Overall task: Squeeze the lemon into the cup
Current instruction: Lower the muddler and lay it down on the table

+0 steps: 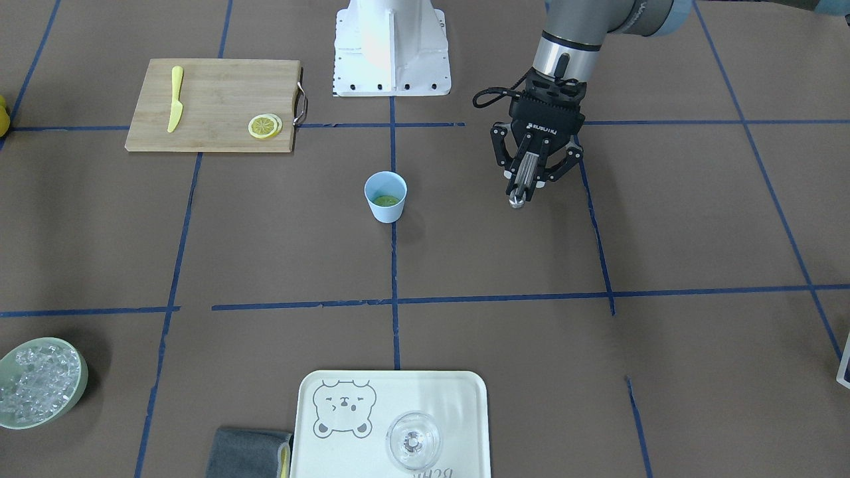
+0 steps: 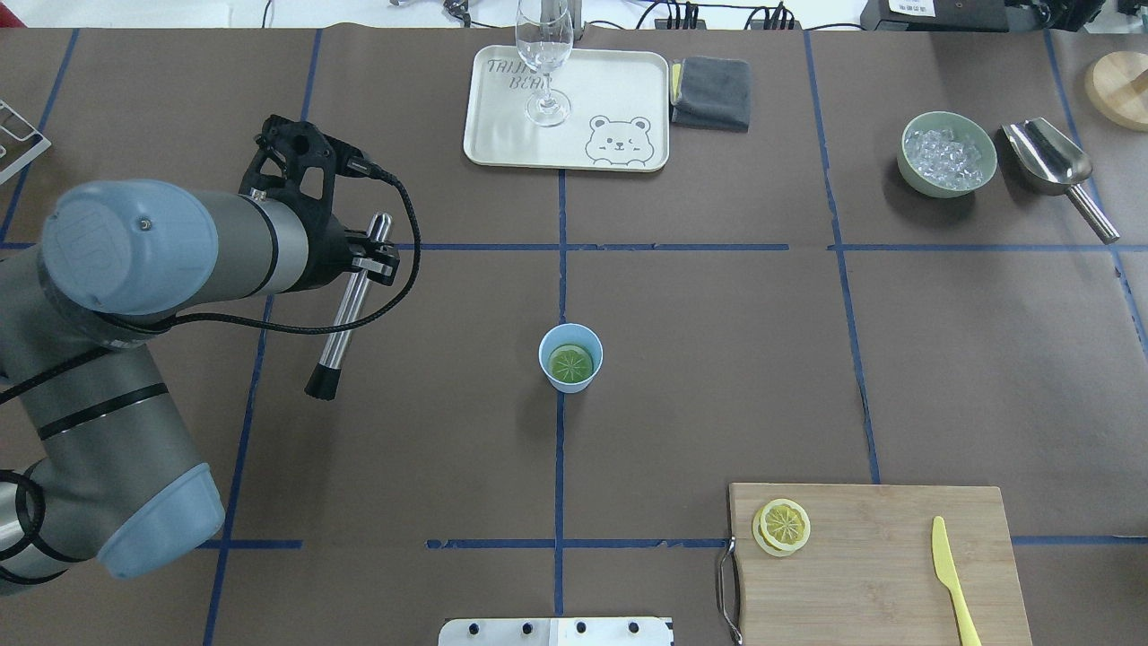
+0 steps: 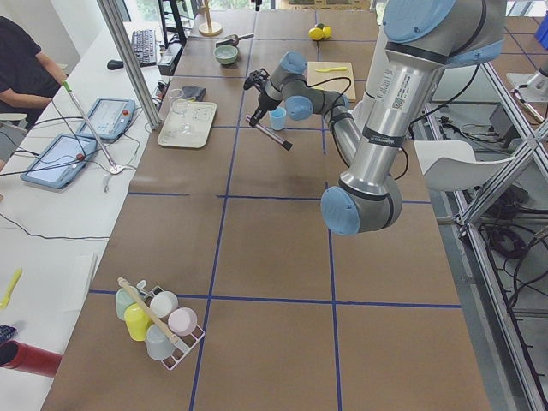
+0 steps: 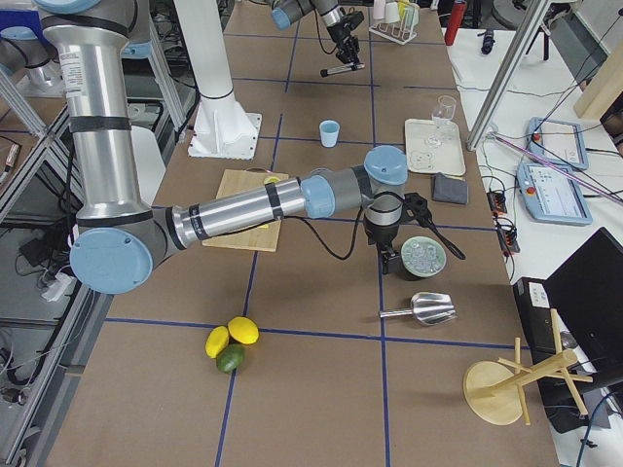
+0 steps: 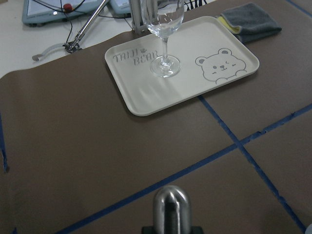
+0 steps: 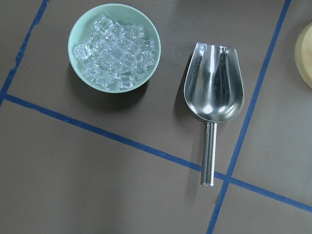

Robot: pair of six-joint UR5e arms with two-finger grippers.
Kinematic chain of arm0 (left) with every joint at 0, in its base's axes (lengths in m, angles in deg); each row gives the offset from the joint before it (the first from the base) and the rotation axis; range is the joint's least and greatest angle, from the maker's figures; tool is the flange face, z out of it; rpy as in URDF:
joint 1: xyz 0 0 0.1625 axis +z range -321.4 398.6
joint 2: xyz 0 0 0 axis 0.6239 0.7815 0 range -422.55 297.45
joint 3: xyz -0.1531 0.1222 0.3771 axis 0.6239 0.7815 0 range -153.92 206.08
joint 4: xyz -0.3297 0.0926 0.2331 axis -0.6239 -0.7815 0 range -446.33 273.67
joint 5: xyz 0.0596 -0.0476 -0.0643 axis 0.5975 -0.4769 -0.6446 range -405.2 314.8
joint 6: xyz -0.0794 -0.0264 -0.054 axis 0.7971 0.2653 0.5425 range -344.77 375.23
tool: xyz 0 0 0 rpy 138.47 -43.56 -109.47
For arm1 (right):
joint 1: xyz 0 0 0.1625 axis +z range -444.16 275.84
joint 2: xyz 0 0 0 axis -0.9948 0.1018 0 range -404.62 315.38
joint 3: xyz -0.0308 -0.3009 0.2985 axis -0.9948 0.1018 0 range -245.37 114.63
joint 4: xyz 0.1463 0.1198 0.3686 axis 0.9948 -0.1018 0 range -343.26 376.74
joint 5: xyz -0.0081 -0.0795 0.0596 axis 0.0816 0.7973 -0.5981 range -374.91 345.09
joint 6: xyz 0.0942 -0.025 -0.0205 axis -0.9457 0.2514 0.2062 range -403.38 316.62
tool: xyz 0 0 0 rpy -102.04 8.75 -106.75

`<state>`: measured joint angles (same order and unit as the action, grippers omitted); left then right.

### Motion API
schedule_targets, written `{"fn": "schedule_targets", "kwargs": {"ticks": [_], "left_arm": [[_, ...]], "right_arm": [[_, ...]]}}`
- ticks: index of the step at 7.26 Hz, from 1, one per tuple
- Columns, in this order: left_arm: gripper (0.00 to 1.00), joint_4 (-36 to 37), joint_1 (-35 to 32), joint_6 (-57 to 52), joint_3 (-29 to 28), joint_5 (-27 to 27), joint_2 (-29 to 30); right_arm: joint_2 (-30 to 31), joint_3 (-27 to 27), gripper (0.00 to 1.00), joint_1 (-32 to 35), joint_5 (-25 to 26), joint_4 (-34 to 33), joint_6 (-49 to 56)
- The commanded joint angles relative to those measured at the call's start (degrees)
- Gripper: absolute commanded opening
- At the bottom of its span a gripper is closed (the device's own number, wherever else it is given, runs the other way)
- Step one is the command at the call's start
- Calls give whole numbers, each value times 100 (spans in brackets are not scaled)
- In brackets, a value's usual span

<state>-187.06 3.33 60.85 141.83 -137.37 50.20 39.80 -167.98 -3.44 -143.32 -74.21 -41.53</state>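
Lemon slice lies flat inside the cup; the left gripper, well apart from the cup, clenches a metal muddler. I'd centre that above the cup and press straight down, gently, so the cup doesn't tip. The right gripper is released.

Seen from overhead, the cup stands alone on bare desk, open all round. At 9 o'clock, well apart, the left gripper clamps a slanting metal rod. The tray and glass stand at 12, the cutting board at 4.
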Motion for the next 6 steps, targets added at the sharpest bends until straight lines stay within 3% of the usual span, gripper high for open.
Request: {"fn": "schedule_targets", "kwargs": {"ticks": [1,3,6], "left_arm": [[0,534,-199,79,-131,-73,-25],[0,940,-760,0,-525,-903,-129],[0,1878,-763,-325,-921,-969,-253]], "right_arm": [[-13,-48,100,-21,9,7,-9],[-13,-109,100,-21,9,-2,-9],[40,-109,100,-21,-17,7,-218]]}}
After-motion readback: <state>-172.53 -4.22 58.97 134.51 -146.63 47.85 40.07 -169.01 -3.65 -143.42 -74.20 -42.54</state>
